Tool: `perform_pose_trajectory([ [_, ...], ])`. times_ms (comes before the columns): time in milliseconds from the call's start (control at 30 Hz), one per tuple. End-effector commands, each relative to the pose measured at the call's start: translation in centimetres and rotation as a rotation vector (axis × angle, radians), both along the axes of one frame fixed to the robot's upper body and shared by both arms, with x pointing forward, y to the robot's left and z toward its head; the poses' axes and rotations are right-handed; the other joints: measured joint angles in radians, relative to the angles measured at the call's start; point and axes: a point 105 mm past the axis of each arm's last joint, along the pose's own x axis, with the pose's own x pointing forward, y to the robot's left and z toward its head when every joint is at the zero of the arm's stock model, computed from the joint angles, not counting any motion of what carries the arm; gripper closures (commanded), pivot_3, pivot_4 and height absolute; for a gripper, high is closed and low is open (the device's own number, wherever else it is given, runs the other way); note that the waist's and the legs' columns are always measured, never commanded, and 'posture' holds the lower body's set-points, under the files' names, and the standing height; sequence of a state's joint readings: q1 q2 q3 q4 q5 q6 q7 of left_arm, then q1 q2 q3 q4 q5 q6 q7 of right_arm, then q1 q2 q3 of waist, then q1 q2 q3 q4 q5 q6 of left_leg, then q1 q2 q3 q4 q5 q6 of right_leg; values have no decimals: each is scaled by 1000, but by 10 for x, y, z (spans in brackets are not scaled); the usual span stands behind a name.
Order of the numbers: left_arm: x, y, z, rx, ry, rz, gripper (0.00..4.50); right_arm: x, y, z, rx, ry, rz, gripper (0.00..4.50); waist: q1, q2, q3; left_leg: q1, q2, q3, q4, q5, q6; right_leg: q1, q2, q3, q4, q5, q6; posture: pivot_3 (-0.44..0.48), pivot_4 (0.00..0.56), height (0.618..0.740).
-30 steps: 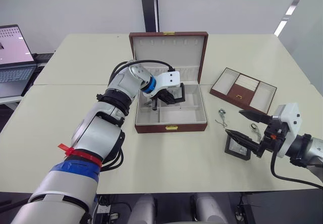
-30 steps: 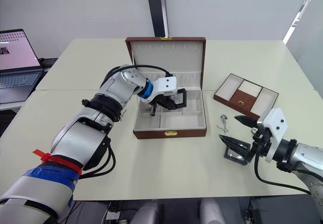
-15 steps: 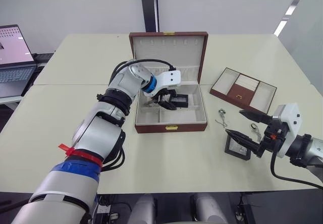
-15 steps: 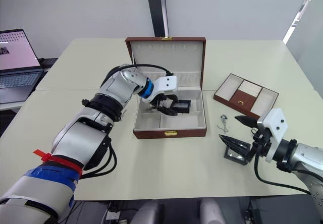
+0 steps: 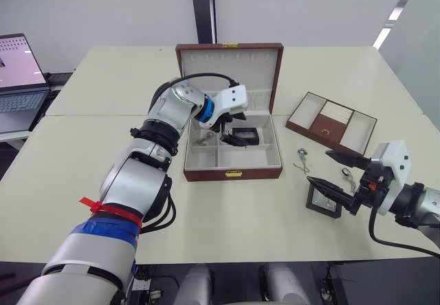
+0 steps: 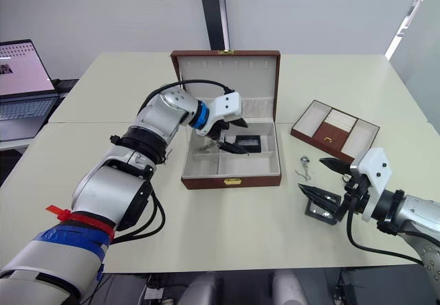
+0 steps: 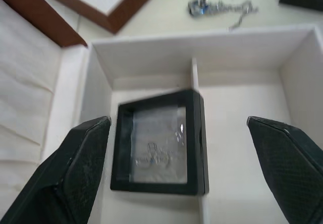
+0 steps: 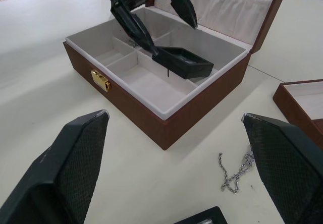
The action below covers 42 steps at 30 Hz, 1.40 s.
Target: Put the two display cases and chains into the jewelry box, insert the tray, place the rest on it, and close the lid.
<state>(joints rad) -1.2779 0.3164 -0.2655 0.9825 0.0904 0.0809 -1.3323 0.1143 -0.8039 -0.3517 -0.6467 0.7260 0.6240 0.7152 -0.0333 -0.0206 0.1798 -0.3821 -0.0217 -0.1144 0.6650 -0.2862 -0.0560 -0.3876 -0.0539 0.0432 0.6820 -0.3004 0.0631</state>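
Note:
The brown jewelry box [image 5: 234, 174] stands open at the table's middle, lid upright. A black display case [image 5: 244, 137] lies in its back right compartment, one edge on the divider [image 7: 194, 77]. My left gripper [image 5: 232, 129] hovers just above that case, open and apart from it. A small silvery chain [image 5: 204, 139] rests in the back left compartment. At the right, my right gripper [image 5: 317, 166] is open well above a second display case [image 5: 323, 202] on the table. Another chain [image 5: 302, 159] lies between this case and the box.
The brown tray [image 5: 328, 128] with white side compartments sits at the back right. A small silvery piece [image 5: 347, 174] lies on the table, seen between the right gripper's fingers. A laptop [image 5: 20, 78] stands on the neighbouring table at far left.
My left gripper has opened and let go of the display case, which now lies in the box. The gripper has lifted slightly. The right arm has stayed still.

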Motion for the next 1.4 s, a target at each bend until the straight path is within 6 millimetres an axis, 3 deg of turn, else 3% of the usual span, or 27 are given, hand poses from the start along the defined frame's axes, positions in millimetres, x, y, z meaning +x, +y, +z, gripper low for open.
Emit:
perform_pose_trajectory([
  [33,-3,1,37,-218,-15,10,419,-1,-1,9,0,-44,-4,0,-1,0,0,0,0,0,0,0,0,0,0,0,0,0,0,0,150,740],
  [233,-20,19,17,-313,113,82,2170,0,-3,7,5,-39,-13,0,-9,2,-1,1,1,0,0,0,0,0,0,0,1,0,0,0,150,740],
  [467,-31,17,-11,-325,193,159,4467,5,-3,9,5,-43,-3,0,1,2,-1,0,0,-1,1,0,0,0,0,0,1,0,0,0,150,740],
  [833,-29,10,-42,-270,216,227,4467,5,-2,9,5,-41,0,0,1,2,-1,1,0,0,1,0,0,1,0,0,1,0,0,0,150,740],
  [1400,-14,3,-52,-243,183,296,4467,5,-1,8,9,-41,-3,0,1,2,-1,1,0,0,1,0,0,1,0,0,0,0,0,0,150,740],
])
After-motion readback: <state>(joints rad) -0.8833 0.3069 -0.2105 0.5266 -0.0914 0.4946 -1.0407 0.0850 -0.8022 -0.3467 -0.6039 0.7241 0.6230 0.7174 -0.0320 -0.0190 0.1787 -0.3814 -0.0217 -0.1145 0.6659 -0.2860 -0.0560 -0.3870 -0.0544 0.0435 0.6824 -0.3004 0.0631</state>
